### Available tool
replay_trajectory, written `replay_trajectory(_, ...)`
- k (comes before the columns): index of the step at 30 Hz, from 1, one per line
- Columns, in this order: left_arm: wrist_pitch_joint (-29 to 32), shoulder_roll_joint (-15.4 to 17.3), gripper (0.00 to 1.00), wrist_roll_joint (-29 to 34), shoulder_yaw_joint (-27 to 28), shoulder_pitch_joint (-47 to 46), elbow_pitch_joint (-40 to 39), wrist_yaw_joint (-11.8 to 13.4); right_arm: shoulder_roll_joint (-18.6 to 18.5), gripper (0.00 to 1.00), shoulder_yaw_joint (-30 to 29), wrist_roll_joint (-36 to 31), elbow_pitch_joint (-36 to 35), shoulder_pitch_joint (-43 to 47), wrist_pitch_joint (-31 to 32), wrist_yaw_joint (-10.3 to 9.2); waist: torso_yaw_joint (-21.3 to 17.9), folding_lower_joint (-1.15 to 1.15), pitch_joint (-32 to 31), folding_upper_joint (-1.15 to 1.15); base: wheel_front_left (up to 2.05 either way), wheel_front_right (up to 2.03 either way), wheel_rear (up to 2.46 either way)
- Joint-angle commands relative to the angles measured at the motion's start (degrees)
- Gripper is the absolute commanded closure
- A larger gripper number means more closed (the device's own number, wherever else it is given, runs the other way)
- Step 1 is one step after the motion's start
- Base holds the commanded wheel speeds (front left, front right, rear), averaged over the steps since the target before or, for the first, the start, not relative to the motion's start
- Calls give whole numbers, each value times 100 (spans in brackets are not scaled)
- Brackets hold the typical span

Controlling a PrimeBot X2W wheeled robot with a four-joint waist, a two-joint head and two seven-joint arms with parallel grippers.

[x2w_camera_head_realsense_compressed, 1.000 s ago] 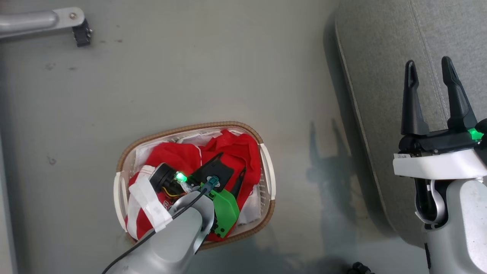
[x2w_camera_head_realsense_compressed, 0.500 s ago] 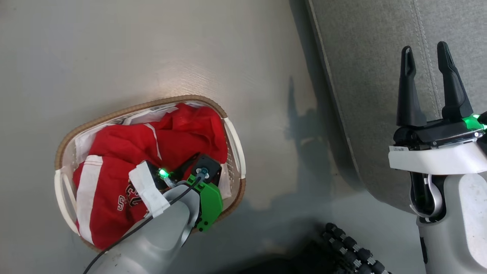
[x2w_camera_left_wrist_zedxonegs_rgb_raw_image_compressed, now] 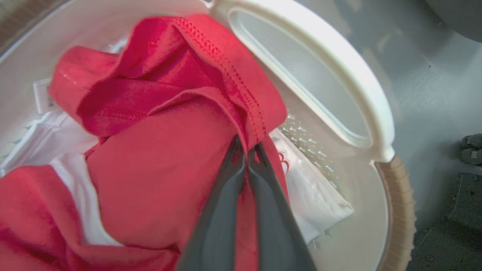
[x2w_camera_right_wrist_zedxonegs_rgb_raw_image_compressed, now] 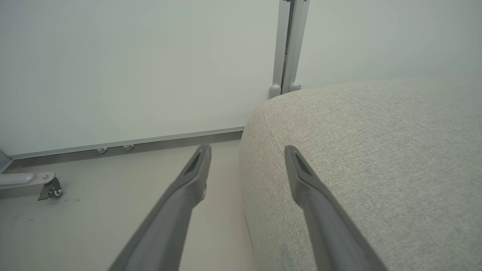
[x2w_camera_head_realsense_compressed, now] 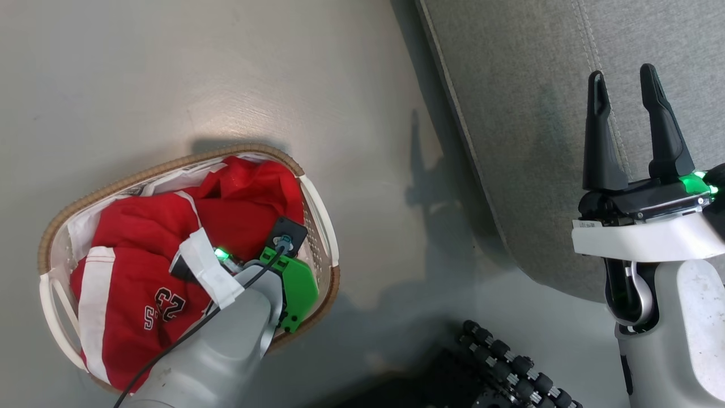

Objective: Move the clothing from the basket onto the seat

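**Red Hem Pinched Inside the Basket**

The grey seat (x2w_camera_head_realsense_compressed: 538, 113) is spread across the upper right of the head view, with a stitched seam running up its cushion. The pale floor (x2w_camera_head_realsense_compressed: 226, 73) is laid out to its left. There the basket (x2w_camera_head_realsense_compressed: 322, 215) is set down, apart from the seat, and its white perforated wall is ringed by a tan woven rim. The clothing (x2w_camera_head_realsense_compressed: 141, 226) is heaped inside the basket, with a white stripe and dark numerals (x2w_camera_head_realsense_compressed: 164, 303) turned up at the near end. A corner of white liner (x2w_camera_left_wrist_zedxonegs_rgb_raw_image_compressed: 320, 203) is shown beside it.

And there's the grab: the left gripper (x2w_camera_left_wrist_zedxonegs_rgb_raw_image_compressed: 246, 150) is plunged into the basket beside a side handle. Its jaws are pressed almost together, and a fold of the red stitched hem is clamped between them. The right gripper (x2w_camera_head_realsense_compressed: 623, 90) is held over the seat's edge, its fingers spread wide and nothing gripped between them.
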Motion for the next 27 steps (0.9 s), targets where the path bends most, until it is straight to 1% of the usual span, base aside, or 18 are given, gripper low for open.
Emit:
replay_trajectory(1, -43, 32, 100, -73, -20, -1, -75, -52, -12, 0, -32, 39, 38, 36, -2, -4, 71, 0, -121, 0, 0, 0, 0)
replay_trajectory(4, -120, 34, 100, -152, -131, 95, -235, -189, -11, 0, -58, -11, 102, 52, -2, -4, 191, 0, -317, 0, 0, 0, 0)
replay_trajectory(9, -369, 26, 100, -310, -244, 265, -511, -318, -16, 0, -108, -234, 197, 142, -2, -5, 453, 0, -818, 0, 0, 0, 0)
replay_trajectory(15, -678, 24, 100, -534, -353, 517, -872, -473, -15, 0, -277, -512, 367, 364, -2, -5, 921, 0, -1641, 0, 0, 0, 0)
replay_trajectory(18, -788, 19, 100, -551, -405, 585, -998, -506, -18, 0, -325, -656, 433, 532, -2, -5, 1144, 0, -2080, 0, 0, 0, 0)
replay_trajectory(22, -877, 24, 100, -571, -464, 628, -1183, -628, -19, 0, -369, -827, 517, 786, -2, -5, 1429, 0, -2646, 0, 0, 0, 0)
replay_trajectory(24, -908, 65, 100, -582, -460, 597, -1324, -682, -18, 0, -370, -907, 568, 936, -2, -5, 1551, 0, -2938, 0, 0, 0, 0)
replay_trajectory(27, -932, 231, 100, -511, -477, 418, -1607, -762, -18, 0, -365, -1005, 625, 1137, -2, -5, 1694, 0, -3323, 0, 0, 0, 0)
